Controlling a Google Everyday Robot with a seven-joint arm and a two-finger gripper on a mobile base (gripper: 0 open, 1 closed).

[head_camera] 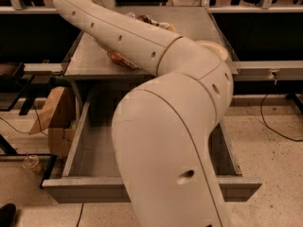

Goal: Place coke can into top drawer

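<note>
The top drawer [90,155] is pulled wide open below the grey table [199,25], and the part of its floor I can see holds nothing. My arm [156,56] fills the middle of the view and runs up across the table to the top left. My gripper is out of view, behind my arm. The coke can is hidden or out of view. The drawer's front panel [75,190] shows along the bottom.
A brown and yellow snack bag [120,59] lies on the table, partly under my arm, with more of it showing behind the arm [151,20]. A cardboard box [54,112] stands left of the drawer. Cables [272,122] lie on the floor at right.
</note>
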